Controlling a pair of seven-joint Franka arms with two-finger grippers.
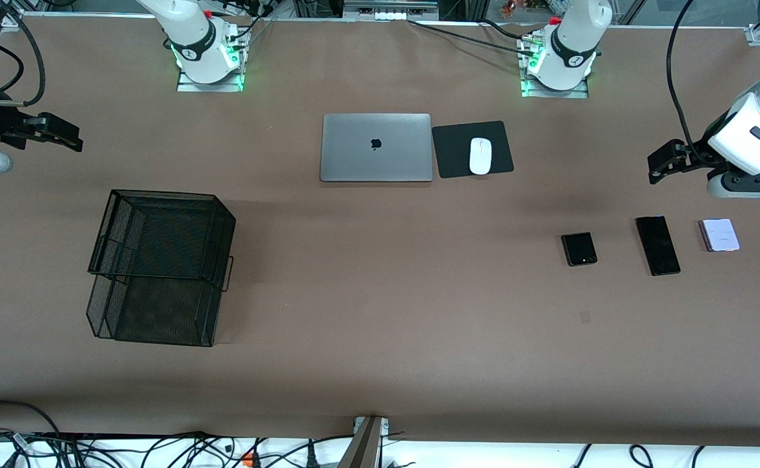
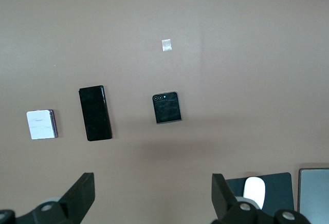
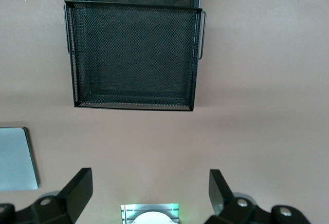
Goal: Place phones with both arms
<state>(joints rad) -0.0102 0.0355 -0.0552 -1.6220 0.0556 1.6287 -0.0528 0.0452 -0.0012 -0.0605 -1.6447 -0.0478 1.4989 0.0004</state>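
Fingers (image 2: pixel 82 193) of left gripper (image 2: pixel 151 198) and right gripper (image 3: pixel 149 196) spread wide, empty, both hovering over counter (image 1: pixel 380 364). Three phones (image 1: pixel 657 245) lie in a row, untouched.

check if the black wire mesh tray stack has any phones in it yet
Empty: the black wire mesh tray stack shows only bare mesh in the front and right wrist views; its lower tier is partly hidden.

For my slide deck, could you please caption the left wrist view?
Open left gripper hovers above three phones lying apart on the brown table.
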